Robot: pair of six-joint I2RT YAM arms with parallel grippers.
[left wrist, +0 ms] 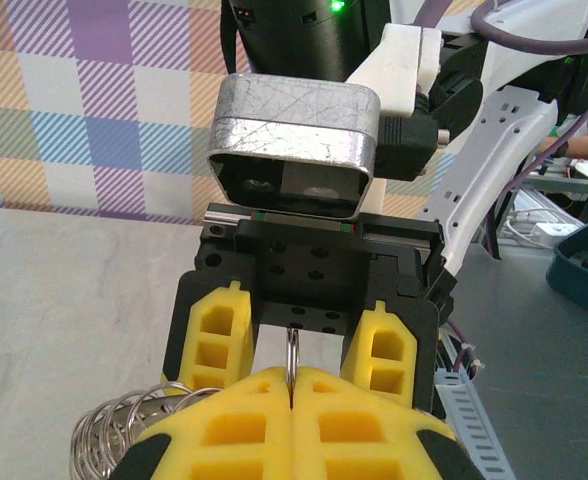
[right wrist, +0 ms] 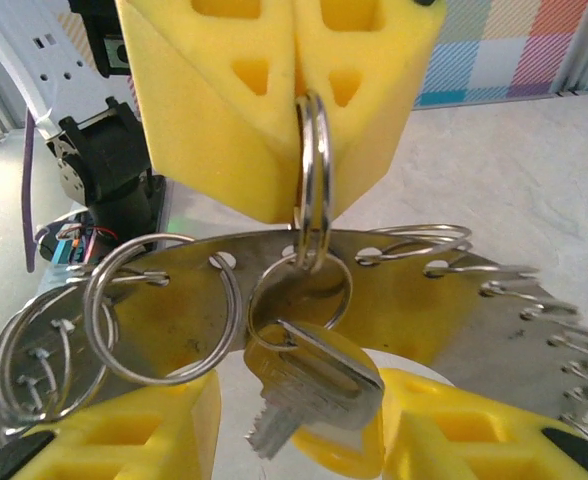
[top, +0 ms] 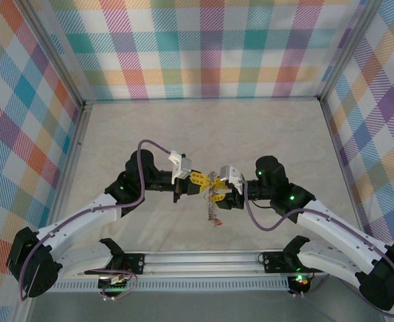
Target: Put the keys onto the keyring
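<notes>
Both arms reach inward, elbows bent, meeting tip to tip above the surface (top: 204, 127) centre. Left claw (left wrist: 292, 410) clamped on split ring (right wrist: 311, 170); right claw (right wrist: 299, 432) jaws apart.

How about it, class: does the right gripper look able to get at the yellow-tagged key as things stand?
Probably yes. The key hangs right between the right gripper's open fingers, nothing in between, while the left gripper, shut on the small ring above it, holds it up.
</notes>
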